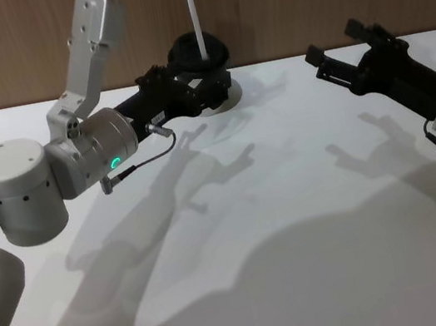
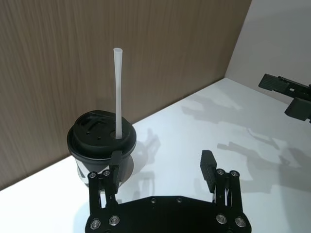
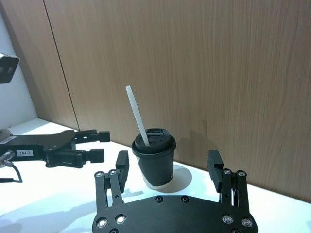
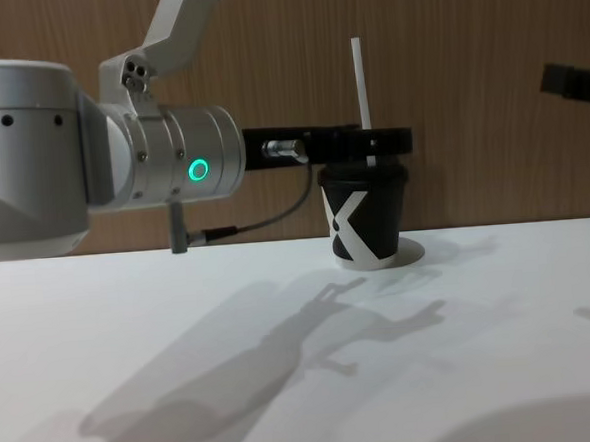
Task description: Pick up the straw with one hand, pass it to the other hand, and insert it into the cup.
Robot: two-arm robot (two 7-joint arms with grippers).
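Item: long thin white straw (image 1: pixel 195 19), standing slightly tilted through the black domed plastic lid of the black paper coffee cup (image 4: pixel 364 220) with large white X mark and white base; cup upright on the white desk (image 1: pixel 297 225) at the 12 o'clock edge of the head view, against the wood-grain back wall (image 3: pixel 218 63). Step judged: insertion done, release stage; straw free-standing with nothing gripping it. Left claw (image 2: pixel 163 164), black and blocky on the thick silver-grey arm with green glowing ring, placed just at the cup's 9 o'clock side in the head view; fingers spread wide, holding nothing, one fingertip (image 2: pixel 116 159) close against the cup wall, contact not certain. Right claw (image 3: pixel 167 162), black and blocky, well apart at about 2 o'clock in the head view; fingers likewise parted and bare, pointed toward the cup. Next move judged: withdrawal of the left claw away from the cup along a level path, without brushing the lid or knocking the straw; then parking of both arms. Risk judged: light cup, easily nudged or tipped by a dragged finger. Hidden or unclear: depth of straw inside the cup; lid opening masked by the straw; cup base partly covered by the left claw in the head view; right claw cut off at the chest view's 3 o'clock edge.
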